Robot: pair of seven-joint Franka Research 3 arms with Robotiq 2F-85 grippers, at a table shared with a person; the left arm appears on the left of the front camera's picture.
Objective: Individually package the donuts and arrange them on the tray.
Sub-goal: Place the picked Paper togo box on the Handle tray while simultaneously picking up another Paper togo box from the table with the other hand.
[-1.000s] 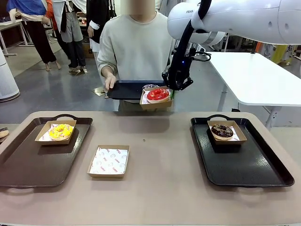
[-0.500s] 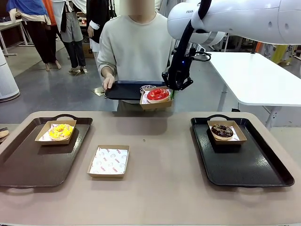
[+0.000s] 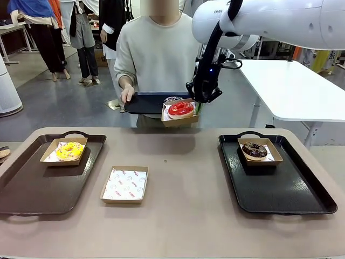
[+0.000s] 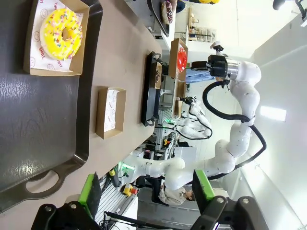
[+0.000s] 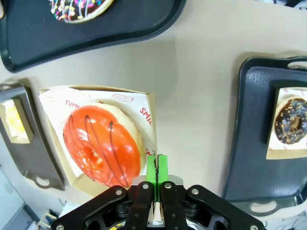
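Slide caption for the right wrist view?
Right gripper shut on the rim of a cardboard box carrying the red donut, held above the table.

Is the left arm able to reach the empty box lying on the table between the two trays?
Probably yes: the left gripper is open, the empty box lies uncovered beside the left tray, and nothing stands between them.

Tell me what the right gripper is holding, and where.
The right gripper holds the cardboard box with the red donut, fingers shut on its rim.
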